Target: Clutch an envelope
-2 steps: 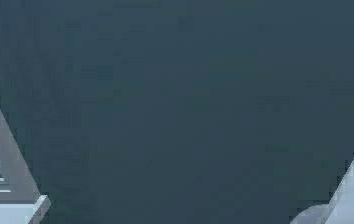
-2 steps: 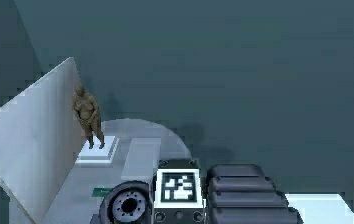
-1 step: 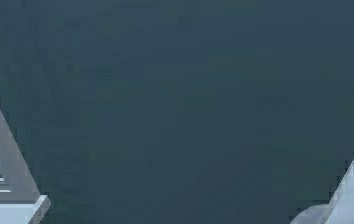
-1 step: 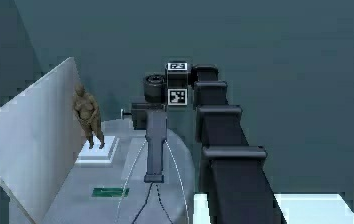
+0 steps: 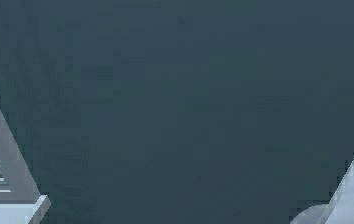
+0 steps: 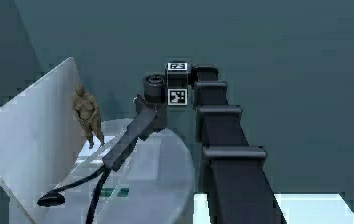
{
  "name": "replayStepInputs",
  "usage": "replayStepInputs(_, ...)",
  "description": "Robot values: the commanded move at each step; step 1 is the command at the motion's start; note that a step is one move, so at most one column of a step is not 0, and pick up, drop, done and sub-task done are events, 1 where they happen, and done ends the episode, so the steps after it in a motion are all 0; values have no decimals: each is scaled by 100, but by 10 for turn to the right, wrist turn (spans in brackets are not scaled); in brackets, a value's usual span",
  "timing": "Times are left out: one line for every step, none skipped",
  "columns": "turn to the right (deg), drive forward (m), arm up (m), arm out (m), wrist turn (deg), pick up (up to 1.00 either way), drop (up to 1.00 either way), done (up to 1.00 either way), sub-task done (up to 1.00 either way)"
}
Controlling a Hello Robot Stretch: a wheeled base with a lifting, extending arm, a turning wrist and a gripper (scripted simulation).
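In the arm side view the dark arm (image 6: 225, 140) rises from the bottom edge to two white marker squares (image 6: 177, 84). Left of them sits the gripper's dark body, and its thin fingers (image 6: 113, 155) slant down toward the lower left. The gripper (image 6: 71, 206) ends over a round grey tabletop (image 6: 170, 165). Pale flat patches (image 6: 97, 152) lie on that top beside the fingers; I cannot make out whether any is an envelope. With things lying on the surface behind it, I cannot tell whether the gripper holds anything.
A small brown statue of a figure (image 6: 86, 112) stands at the table's far left, against a slanted white panel (image 6: 30, 125). A dark teal wall (image 5: 185, 100) stands close ahead in the forward view, with pale grey pieces at its bottom left (image 5: 10, 185) and bottom right (image 5: 350, 195).
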Motion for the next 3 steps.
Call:
replayStepInputs(0,0,0,0,450,0,0,0,0)
replayStepInputs(0,0,0,0,450,0,0,0,0)
replayStepInputs(0,0,0,0,300,0,0,0,0)
